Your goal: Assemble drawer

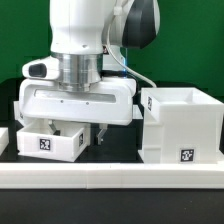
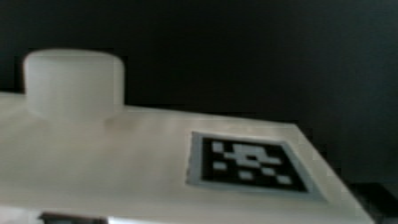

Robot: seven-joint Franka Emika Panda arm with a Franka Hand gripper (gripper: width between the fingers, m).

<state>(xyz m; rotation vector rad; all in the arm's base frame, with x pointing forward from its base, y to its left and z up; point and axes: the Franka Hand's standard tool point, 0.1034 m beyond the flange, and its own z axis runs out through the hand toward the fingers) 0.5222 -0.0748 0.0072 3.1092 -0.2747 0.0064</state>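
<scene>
A small white drawer tray point(image 1: 48, 141) with a square tag stands at the exterior view's left. The large hollow white housing point(image 1: 182, 124), also tagged, stands at the right, apart from the tray. My gripper point(image 1: 88, 130) hangs straight down with its dark fingers at the tray's right end, reaching to its top edge. The wrist view is filled by the tray's face point(image 2: 107, 150) at very close range, with its round knob point(image 2: 71, 82) and a black-and-white tag point(image 2: 254, 160). My fingertips are hidden there, so their spacing does not show.
A long white border rail point(image 1: 110, 170) runs along the front of the black table. Another white piece point(image 1: 3, 138) shows at the far left edge. A green wall stands behind the arm.
</scene>
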